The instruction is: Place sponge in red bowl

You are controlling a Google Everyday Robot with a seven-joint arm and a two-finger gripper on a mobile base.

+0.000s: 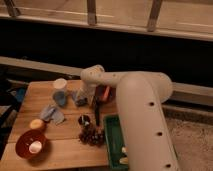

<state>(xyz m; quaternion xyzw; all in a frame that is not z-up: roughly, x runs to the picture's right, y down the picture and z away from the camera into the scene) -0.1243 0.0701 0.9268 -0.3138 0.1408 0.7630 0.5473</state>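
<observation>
The sponge [78, 98] is a small blue block on the wooden table [65, 150], just right of a blue cup. My gripper [86, 99] hangs from the white arm's wrist and is down over the sponge, with a finger on either side. Whether it holds the sponge does not show. The red bowl [25, 145] sits at the table's front left corner, well away from the gripper, with a small pale object inside it.
A blue cup [60, 98] and a white cup [60, 83] stand left of the sponge. A pale blue cloth [52, 114] and a yellow item [35, 124] lie nearer the bowl. A maroon bowl [105, 93] is half hidden behind the arm. A green tray [112, 142] sits right.
</observation>
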